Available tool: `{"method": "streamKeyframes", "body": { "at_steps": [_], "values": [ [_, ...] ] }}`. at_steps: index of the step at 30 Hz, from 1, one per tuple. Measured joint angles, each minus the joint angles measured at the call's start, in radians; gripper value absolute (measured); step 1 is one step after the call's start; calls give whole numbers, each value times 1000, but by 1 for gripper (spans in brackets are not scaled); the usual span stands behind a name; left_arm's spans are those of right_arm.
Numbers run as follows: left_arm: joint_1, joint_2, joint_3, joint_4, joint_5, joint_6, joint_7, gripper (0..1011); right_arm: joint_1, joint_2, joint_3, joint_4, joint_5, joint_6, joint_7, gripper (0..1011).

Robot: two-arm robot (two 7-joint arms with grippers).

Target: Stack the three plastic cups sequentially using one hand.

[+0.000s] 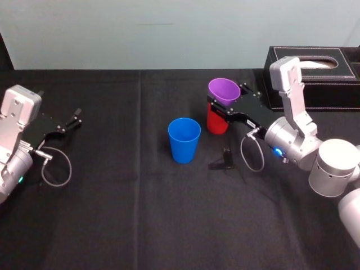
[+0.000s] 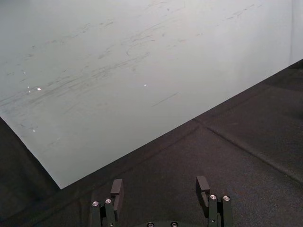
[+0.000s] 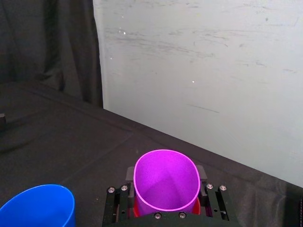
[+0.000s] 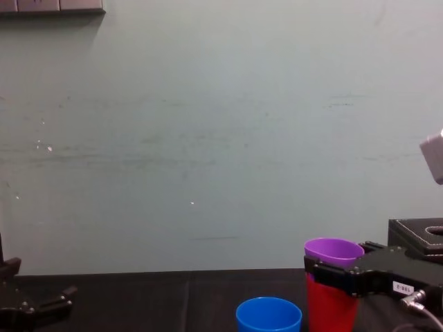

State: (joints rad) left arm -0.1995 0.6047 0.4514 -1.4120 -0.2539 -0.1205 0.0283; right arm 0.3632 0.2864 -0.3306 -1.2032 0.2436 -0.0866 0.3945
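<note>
The purple cup (image 1: 224,90) sits nested in the red cup (image 1: 216,124) right of the table's middle, its rim standing well above the red one. My right gripper (image 1: 218,104) reaches in from the right and is shut on the purple cup (image 3: 165,182), a finger on each side just below the rim. From the chest, the black jaws band the cups where purple (image 4: 333,250) meets red (image 4: 332,308). The blue cup (image 1: 184,139) stands upright and alone, just left of the pair. My left gripper (image 1: 73,119) rests open at the far left.
A black stitched box (image 1: 315,67) stands at the back right, behind my right arm. A small black clamp-like stand (image 1: 225,160) lies on the cloth in front of the red cup. A pale wall closes the table's far edge.
</note>
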Motion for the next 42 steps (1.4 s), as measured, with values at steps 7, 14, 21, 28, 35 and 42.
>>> {"method": "streamKeyframes", "body": {
  "at_steps": [7, 14, 21, 28, 35, 42],
  "values": [
    [0, 0, 0, 0, 0, 0, 0, 1005, -1, -10, -1, 7, -10, -3, -6, 731],
    [0, 0, 0, 0, 0, 0, 0, 1005, -1, -10, -1, 8, -11, -3, -6, 732],
    [0, 0, 0, 0, 0, 0, 0, 1005, -1, -10, -2, 7, -10, -2, -6, 788],
    [0, 0, 0, 0, 0, 0, 0, 1005, -1, -9, -2, 6, -10, -1, -6, 966],
    [0, 0, 0, 0, 0, 0, 0, 1005, -1, -9, -2, 5, -10, -1, -5, 1002],
    [0, 0, 0, 0, 0, 0, 0, 1005, -11, 0, 7, -39, -11, 12, -9, 1003]
  ]
}}
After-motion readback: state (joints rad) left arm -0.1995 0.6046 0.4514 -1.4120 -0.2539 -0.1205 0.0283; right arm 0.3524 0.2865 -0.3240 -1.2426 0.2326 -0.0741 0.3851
